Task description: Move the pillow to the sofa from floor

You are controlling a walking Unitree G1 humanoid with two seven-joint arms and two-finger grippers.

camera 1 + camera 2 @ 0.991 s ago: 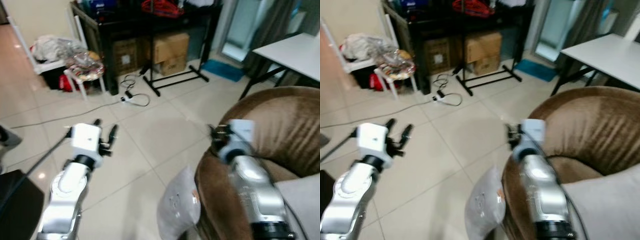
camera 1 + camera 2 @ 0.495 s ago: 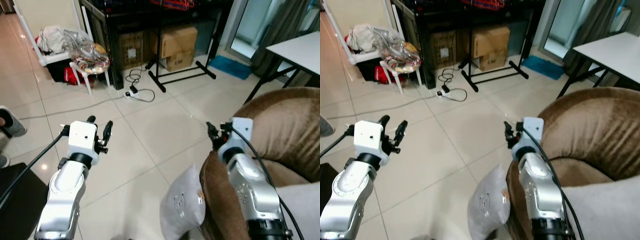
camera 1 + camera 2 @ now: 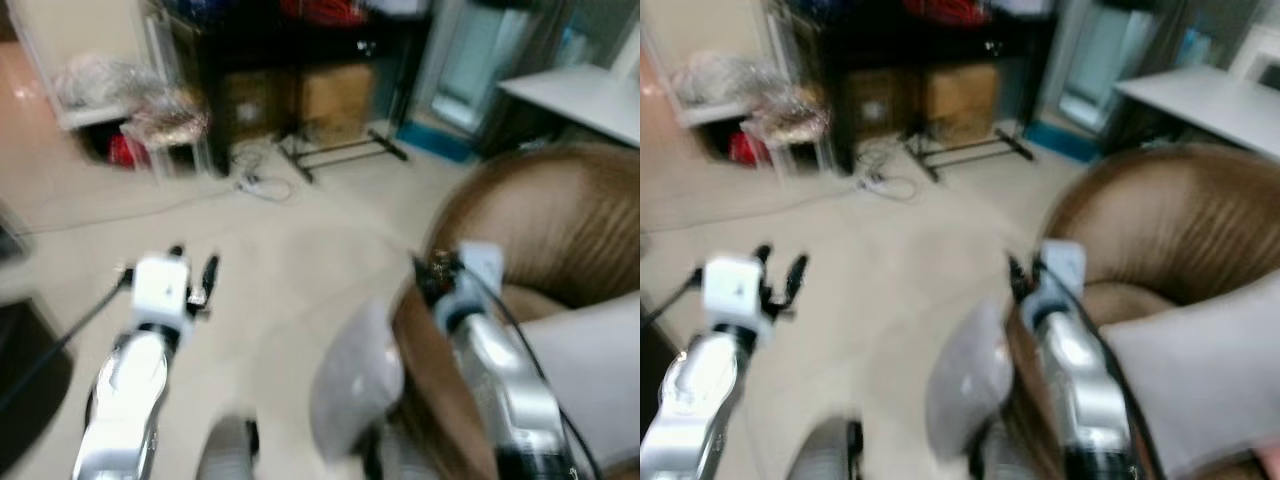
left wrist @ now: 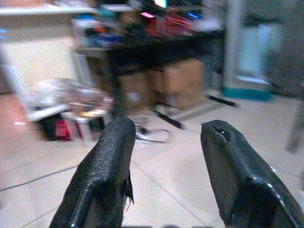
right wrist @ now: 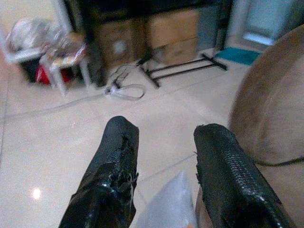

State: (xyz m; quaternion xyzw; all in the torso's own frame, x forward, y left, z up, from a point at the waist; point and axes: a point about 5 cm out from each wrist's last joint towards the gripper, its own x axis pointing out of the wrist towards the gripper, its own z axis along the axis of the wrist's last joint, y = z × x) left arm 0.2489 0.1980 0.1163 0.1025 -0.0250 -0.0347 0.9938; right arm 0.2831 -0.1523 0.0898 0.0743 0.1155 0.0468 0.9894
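The views from the head are blurred. A light grey pillow point(image 3: 350, 385) stands on the tiled floor, leaning against the arm of the brown sofa point(image 3: 540, 220). My right gripper point(image 3: 428, 268) hovers open above the sofa arm, just beyond the pillow's top; its wrist view has the pillow's corner point(image 5: 171, 209) right under its fingers point(image 5: 118, 156). My left gripper point(image 3: 193, 262) is held out open over bare floor, well to the left of the pillow, with nothing between its fingers point(image 4: 111, 156).
A larger grey cushion point(image 3: 590, 350) lies on the sofa seat. Ahead stand a black table point(image 3: 300, 40) over cardboard boxes point(image 3: 335, 100), a black stand's feet point(image 3: 345, 150), a cable point(image 3: 255, 185) and a cluttered white chair point(image 3: 165, 125). A white table point(image 3: 575, 95) is at the right.
The camera has swung and tipped down, blurring the picture; the sofa and pillow now sit nearer. Both arms have moved lower with the grippers open.
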